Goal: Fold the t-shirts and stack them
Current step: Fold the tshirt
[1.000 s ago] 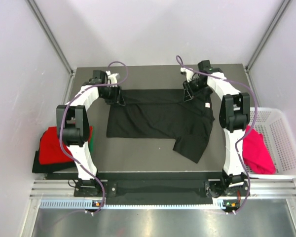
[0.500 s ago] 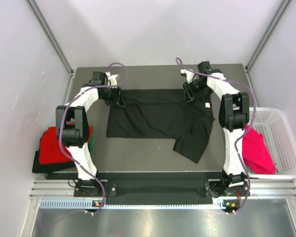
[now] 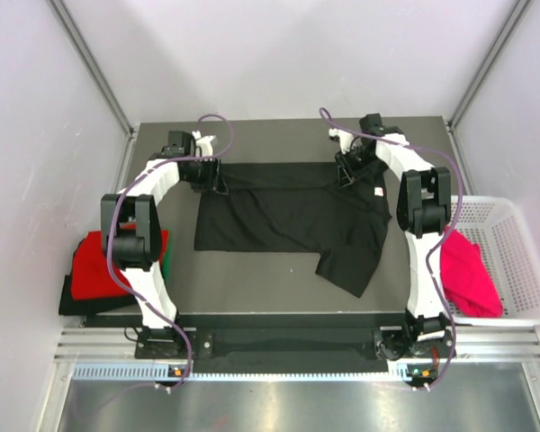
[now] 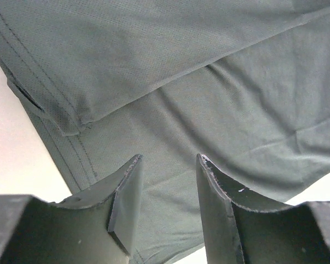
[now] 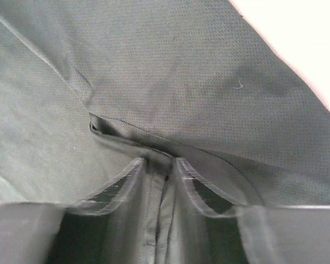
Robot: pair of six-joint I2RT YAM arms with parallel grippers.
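Observation:
A black t-shirt (image 3: 288,216) lies crumpled and partly spread on the dark table (image 3: 252,288), with its small white neck label (image 3: 378,192) near the right edge. My left gripper (image 3: 218,180) is at the shirt's far left corner. In the left wrist view it (image 4: 169,159) is open, its fingers apart over the black cloth (image 4: 198,82). My right gripper (image 3: 346,174) is at the shirt's far right edge. In the right wrist view it (image 5: 159,162) is closing on a fold of the black cloth (image 5: 170,82).
A red t-shirt (image 3: 94,261) lies on a pile left of the table, with a green one (image 3: 166,266) and black cloth showing under it. A magenta-pink t-shirt (image 3: 468,274) lies in the white mesh basket (image 3: 522,261) at the right.
The right arm's elbow has shifted very slightly. The black shirt and the left arm look the same.

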